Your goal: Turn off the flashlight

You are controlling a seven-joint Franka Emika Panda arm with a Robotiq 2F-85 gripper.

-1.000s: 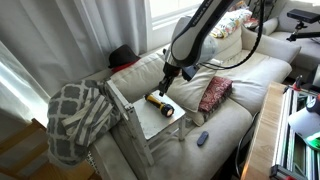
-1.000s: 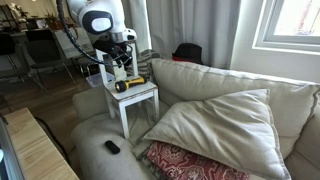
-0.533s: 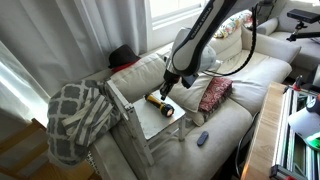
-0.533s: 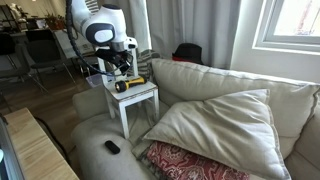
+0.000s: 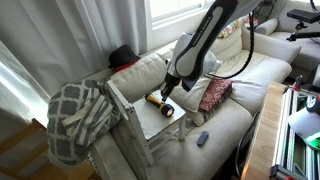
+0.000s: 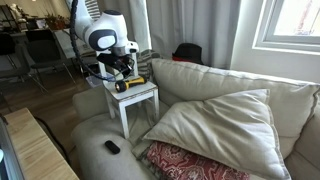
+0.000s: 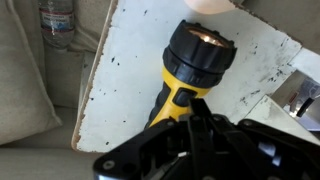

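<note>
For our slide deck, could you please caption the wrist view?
Yellow-and-black flashlight lying on a speckled white chair, pincer over its handle.

The flashlight (image 5: pixel 160 105) lies on the small chair (image 5: pixel 138 122), which stands at the end of the sofa (image 5: pixel 250 75). My gripper (image 5: pixel 166 89) hangs just above the flashlight's handle. In the wrist view the flashlight's head points away from me. A bottle (image 7: pixel 60 22) lies off the chair, beyond its far corner. A remote (image 5: pixel 203 138) lies on the sofa near the chair, with a cushion (image 5: pixel 214 93) behind it. A blanket (image 5: pixel 78 118) is heaped on the chair's opposite side.
</note>
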